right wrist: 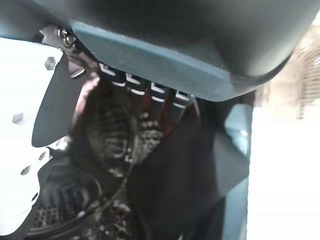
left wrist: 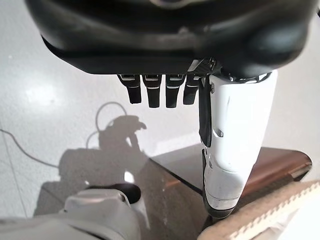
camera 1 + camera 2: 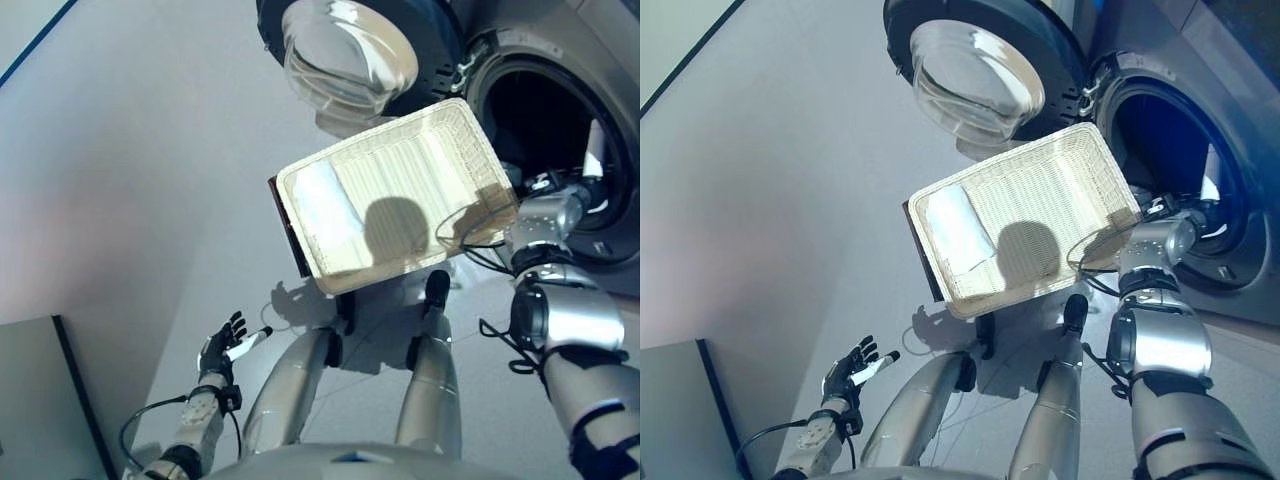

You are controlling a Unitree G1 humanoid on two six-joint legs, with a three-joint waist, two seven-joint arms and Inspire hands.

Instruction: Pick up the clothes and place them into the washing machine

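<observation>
- Where are the clothes now?
- One pale cloth (image 3: 325,205) lies in the basket (image 3: 440,160), at its left end. The rest of the basket looks bare.
- And the basket?
- It sits tipped on a small dark table (image 3: 290,230), just beside the washing machine (image 3: 560,20). The round door (image 3: 345,50) is swung wide open.
- What is the right hand (image 1: 165,40) doing?
- It is inside the dark drum (image 3: 545,120). Something dark shows past it in there. It may be a piece of clothing, but I cannot tell. I cannot tell if the hand holds anything either.
- And the left hand (image 3: 222,345)?
- It hangs low over the floor, well apart from the basket. It is spread wide and holds nothing.
- What could go wrong?
- I think the right arm is the worry. It passes right by the basket's right edge. If it pulls back fast, it could bump that edge and knock the basket off the table. Then the pale cloth would fall on the floor.
- Anything else?
- If there is a cloth in the drum and it lies too near the rim, it could slide back out.
</observation>
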